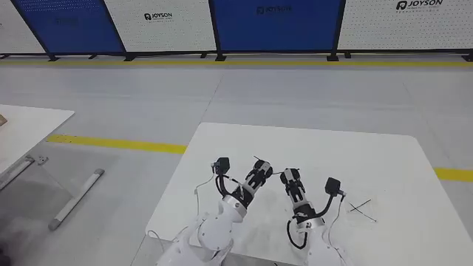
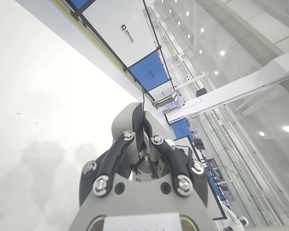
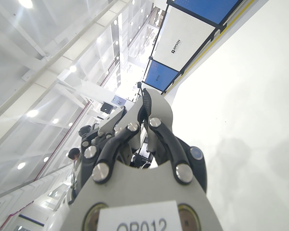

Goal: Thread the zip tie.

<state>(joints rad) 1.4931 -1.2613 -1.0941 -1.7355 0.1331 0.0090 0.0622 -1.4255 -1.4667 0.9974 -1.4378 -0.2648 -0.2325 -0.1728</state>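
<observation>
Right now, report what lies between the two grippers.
Top view: left gripper and right gripper sit close, with a thin black zip tie across the narrow gap between them.

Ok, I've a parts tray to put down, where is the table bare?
Bare: the far half of the table, beyond both end effectors, edge to edge. Crowded: the near middle, where the left end effector and right end effector sit close together, and near right, where loose zip ties lie.

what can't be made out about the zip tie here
- Left wrist view: most of the zip tie, hidden inside the shut left claw.
- Right wrist view: what the shut right claw pinches, hidden inside it.
- Top view: whether the tie is threaded; too small between the claws.
</observation>
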